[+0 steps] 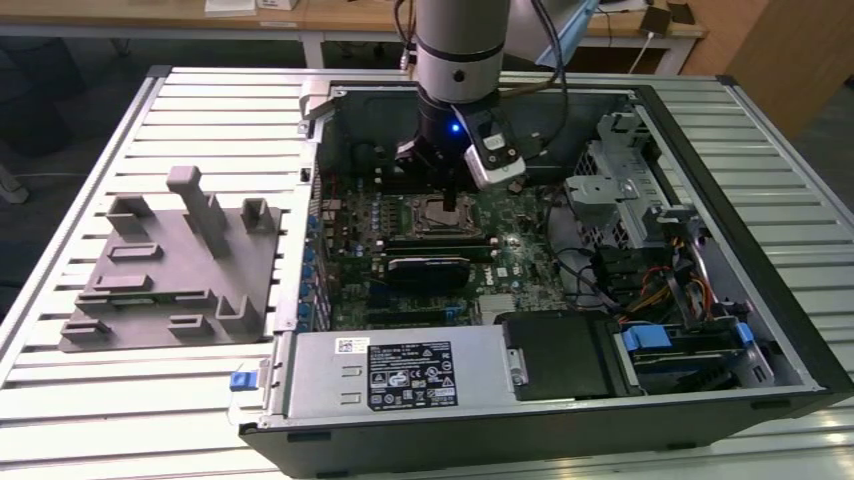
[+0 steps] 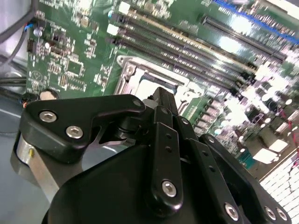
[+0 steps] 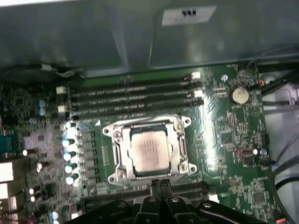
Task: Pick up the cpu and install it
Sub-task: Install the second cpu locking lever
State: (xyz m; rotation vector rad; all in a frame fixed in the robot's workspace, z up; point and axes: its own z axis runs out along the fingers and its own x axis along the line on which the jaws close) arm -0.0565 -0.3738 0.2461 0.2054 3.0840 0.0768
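**One chip seated, one arm poised above the board**

One robot arm reaches down into an open computer case (image 1: pixel 747 300) lying on its side on a slatted metal table (image 1: pixel 80 400). In the first wrist view, the cpu (image 3: pixel 147 154), its silver top catching the light, sits flat inside the socket frame (image 3: pixel 148 150) on the green motherboard (image 3: pixel 224 140), with the frame's metal surround open around it. The gripper (image 3: pixel 161 185) hangs just above the socket's near edge, its black fingertips drawn together with nothing between them; the jaws look closed and empty, clear of the chip. In the second wrist view the gripper's black linkages (image 2: pixel 163 158) crowd the foreground, the socket frame (image 2: pixel 140 77) partly visible beyond them. Rows of memory slots (image 3: pixel 133 100) run alongside the socket. In the exterior view, a grey plastic fixture (image 1: pixel 174 260) with upright posts stands on the table, well apart from the arm, at the exterior view's left of the case.
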